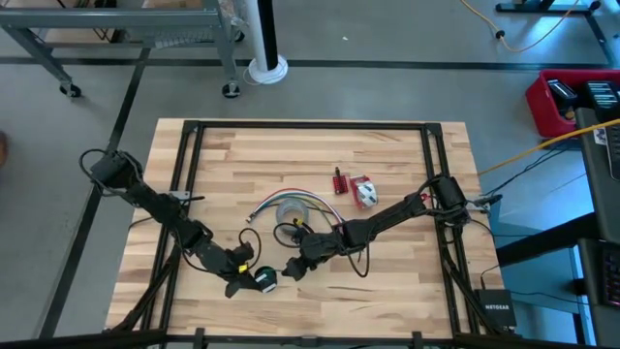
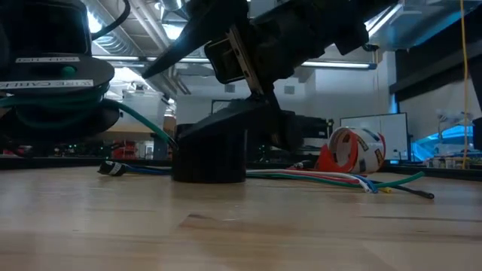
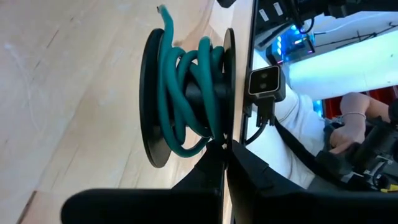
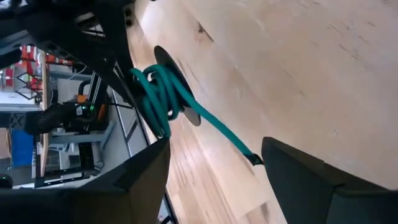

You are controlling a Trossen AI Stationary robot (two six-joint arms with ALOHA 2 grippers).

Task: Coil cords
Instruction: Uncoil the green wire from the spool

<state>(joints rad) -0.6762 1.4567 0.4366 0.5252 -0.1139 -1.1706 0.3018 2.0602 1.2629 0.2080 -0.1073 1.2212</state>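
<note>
Table: light wooden top with a black frame along its edges; both arms reach in from the sides toward the lower middle of the high view.
Open room: bare wood across the upper part of the top and in its lower right; the lower left is mostly bare too, below the left arm.
Front edge: the spool sits near the lower edge of the table in the high view, just right of the left arm's end.
Cords: teal-green cord wound in uneven loops around a small black spool with two round flanges; one end pokes out past a flange, and a loose tail sticks out through the air to a dark tip.
Cords, place: lower middle of the high view, between the two grippers.
Left gripper: fingers pressed together, clamped on the rim of one spool flange.
Right gripper: fingers spread wide, nothing between them; it hangs just beside the spool, with the tail's end lying between its fingertips in its wrist view.
Tape roll: grey, centre of the table, above the grippers.
Wire bundle: coloured wires lying flat, right of centre in the low view.
Red-and-white tape roll: standing behind the wires, right side of the low view.
Person: hand and white sleeve beyond the table, right of the left wrist view.
</note>
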